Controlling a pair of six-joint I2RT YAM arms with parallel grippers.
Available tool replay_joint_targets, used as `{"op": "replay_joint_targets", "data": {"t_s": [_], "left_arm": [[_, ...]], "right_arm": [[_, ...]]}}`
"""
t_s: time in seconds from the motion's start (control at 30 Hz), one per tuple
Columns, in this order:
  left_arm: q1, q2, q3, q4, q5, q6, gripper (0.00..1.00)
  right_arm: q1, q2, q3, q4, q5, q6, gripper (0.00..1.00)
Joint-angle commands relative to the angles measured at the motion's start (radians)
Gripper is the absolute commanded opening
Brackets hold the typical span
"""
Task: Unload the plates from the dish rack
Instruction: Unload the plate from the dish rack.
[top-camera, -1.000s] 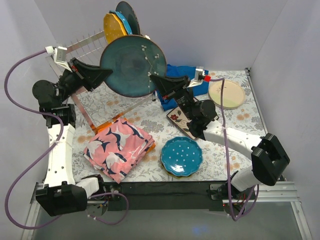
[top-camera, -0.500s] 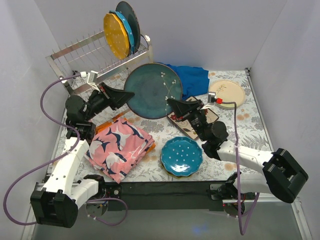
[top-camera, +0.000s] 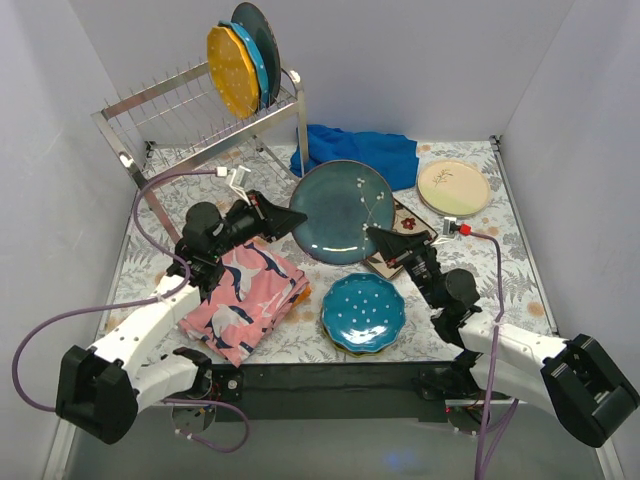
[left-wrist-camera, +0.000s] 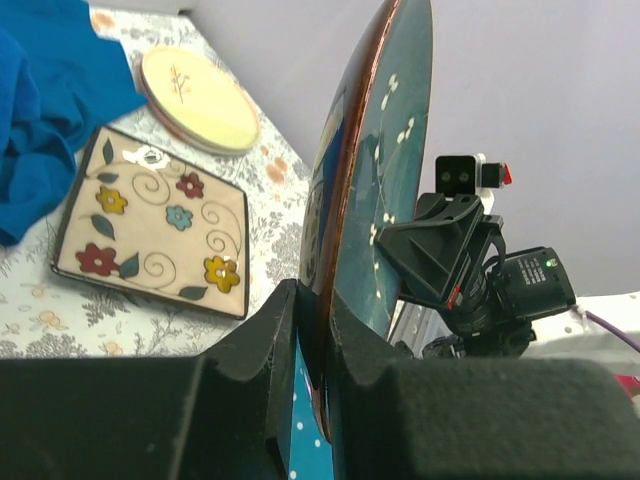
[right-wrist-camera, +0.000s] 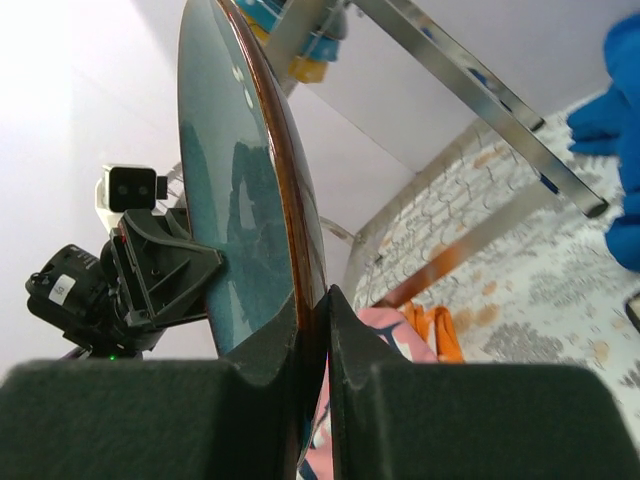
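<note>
no legible text, number or brand in any view. a white sticker (right-wrist-camera: 62, 289) on the left arm (right-wrist-camera: 95, 290) carries print too small to read. a pale mark (left-wrist-camera: 548, 264) beside a green dot on the right arm (left-wrist-camera: 520, 290) is also too small to read.

Table (top-camera: 520, 200): dish rack (top-camera: 200, 115); blue cloth (top-camera: 360, 150); cream plate (top-camera: 453, 187); square plate (left-wrist-camera: 150, 230); dotted plate (top-camera: 363, 310); pink cloth (top-camera: 255, 290)
</note>
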Motion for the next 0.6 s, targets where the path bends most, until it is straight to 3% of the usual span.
{"op": "replay_joint_targets", "data": {"t_s": [0.0, 0.17, 0.3, 0.37, 0.4, 0.43, 0.57], "left_arm": [[-0.071, 0.025, 0.016, 0.103, 0.007, -0.057, 0.13], [-0.091, 0.08, 0.024, 0.105, -0.008, -0.043, 0.22], [-0.094, 0.103, 0.03, 0.094, -0.021, -0.026, 0.36], [-0.094, 0.111, 0.031, 0.1, -0.022, -0.024, 0.45], [-0.094, 0.122, 0.037, 0.098, -0.025, -0.024, 0.59], [-0.094, 0.13, 0.043, 0.094, -0.024, -0.024, 0.63], [-0.094, 0.154, 0.074, 0.036, -0.022, 0.008, 0.64]], "right_arm": [[-0.077, -0.045, -0.027, 0.052, -0.119, 0.129, 0.01], [-0.162, -0.068, -0.079, 0.059, -0.142, 0.17, 0.01], [-0.231, -0.065, -0.091, 0.059, -0.179, 0.202, 0.01], [-0.248, -0.056, -0.093, 0.063, -0.202, 0.213, 0.01], [-0.269, -0.053, -0.094, 0.064, -0.209, 0.216, 0.01], [-0.28, -0.051, -0.096, 0.07, -0.22, 0.219, 0.01], [-0.327, -0.037, -0.113, 0.095, -0.239, 0.253, 0.01]]}}
